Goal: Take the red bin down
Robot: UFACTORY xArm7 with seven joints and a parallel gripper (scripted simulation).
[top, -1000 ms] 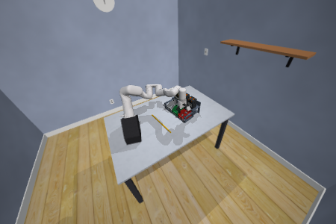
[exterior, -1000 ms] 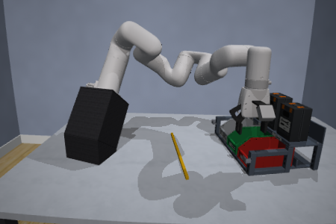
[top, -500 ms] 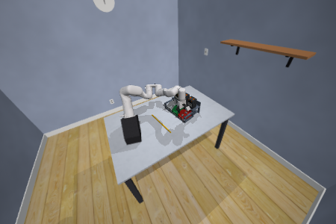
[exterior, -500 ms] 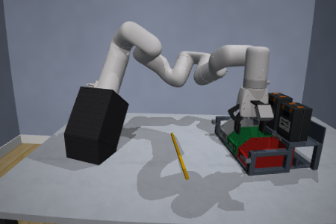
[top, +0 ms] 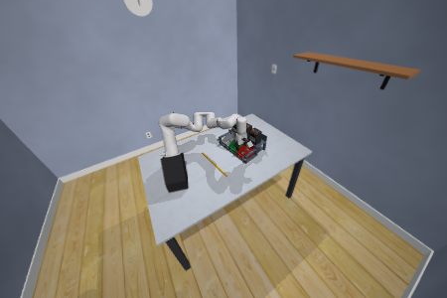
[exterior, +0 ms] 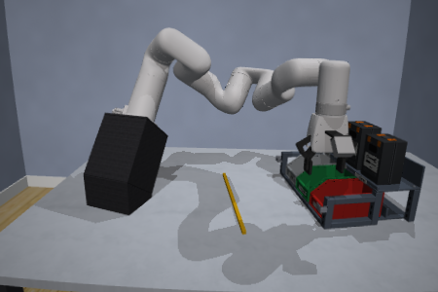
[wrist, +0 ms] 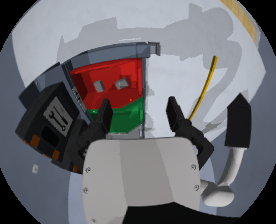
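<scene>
The red open bin sits in the end bay of the low blue-grey shelf. Two small grey parts lie in it in the wrist view. The green bin stands directly beside it, and a grey bin beyond that, partly hidden. My gripper is wide open and empty, pointing down above the green and grey bins. One finger is over the bins, the other towards their open-front side. Whether a finger touches anything, I cannot tell.
Two black cases with orange marks stand on the raised rear level of the shelf. A yellow stick lies on the table. The black arm base stands further off.
</scene>
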